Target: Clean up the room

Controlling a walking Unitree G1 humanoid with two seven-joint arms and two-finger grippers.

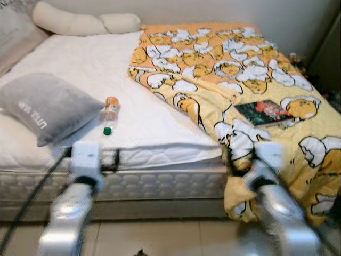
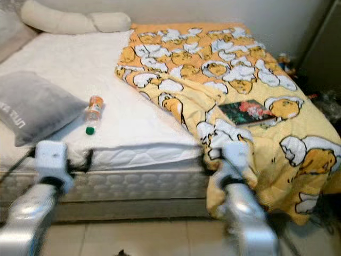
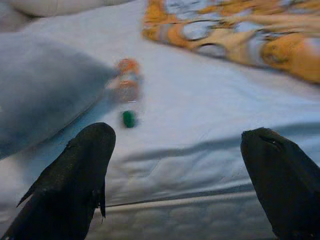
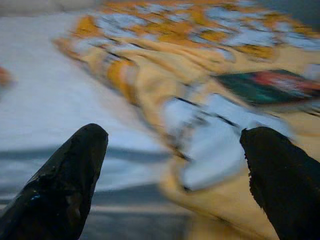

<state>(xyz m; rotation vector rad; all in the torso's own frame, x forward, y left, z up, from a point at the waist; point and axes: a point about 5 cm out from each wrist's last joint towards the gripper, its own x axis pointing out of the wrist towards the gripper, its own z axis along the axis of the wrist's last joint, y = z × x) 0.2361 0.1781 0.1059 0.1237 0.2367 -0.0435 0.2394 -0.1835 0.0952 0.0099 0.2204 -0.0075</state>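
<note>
Soft, even indoor light across the bed (image 1: 160, 128), bright on the white sheet, no glare. The far right corner falls into shade. Both silver arms smear with motion blur at the bottom of the head views. Wrist views are softer yet: the bottle (image 3: 127, 87) is hazy, the book (image 4: 270, 86) streaked, the yellow blanket (image 4: 200, 125) smudged, and the black fingers (image 3: 75, 180) are near-silhouettes.

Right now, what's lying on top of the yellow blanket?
A dark-covered book lies flat on the yellow blanket, near the bed's right side. Anything beneath the blanket's folds is covered and cannot be seen.
</note>
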